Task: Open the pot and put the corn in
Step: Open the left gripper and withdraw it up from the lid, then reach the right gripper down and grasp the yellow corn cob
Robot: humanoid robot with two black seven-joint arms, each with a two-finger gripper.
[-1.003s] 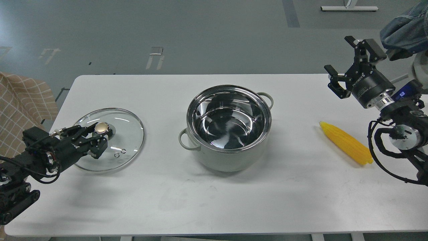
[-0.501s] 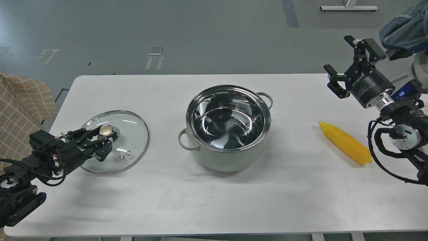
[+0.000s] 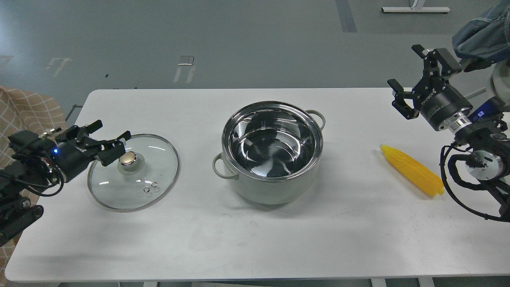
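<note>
The pale grey-green pot [image 3: 272,187] stands uncovered in the middle of the white table, its shiny steel inside empty. The glass lid [image 3: 151,175] with a brass knob [image 3: 128,158] lies flat on the table left of the pot. My left gripper [image 3: 108,138] is open, just above and behind the knob, touching nothing. The yellow corn [image 3: 412,170] lies on the table at the right. My right gripper [image 3: 412,69] is open and empty, raised behind and above the corn near the table's far right corner.
The white table [image 3: 247,243] has rounded corners. A beige checked cloth [image 3: 24,115] hangs at the far left beside the table. Blue denim fabric [image 3: 482,34] shows at the top right, behind my right arm.
My left gripper has let go of the lid knob, opened, and pulled up and back to the left. The lid now rests flat, slightly further right. The right arm has barely moved.
</note>
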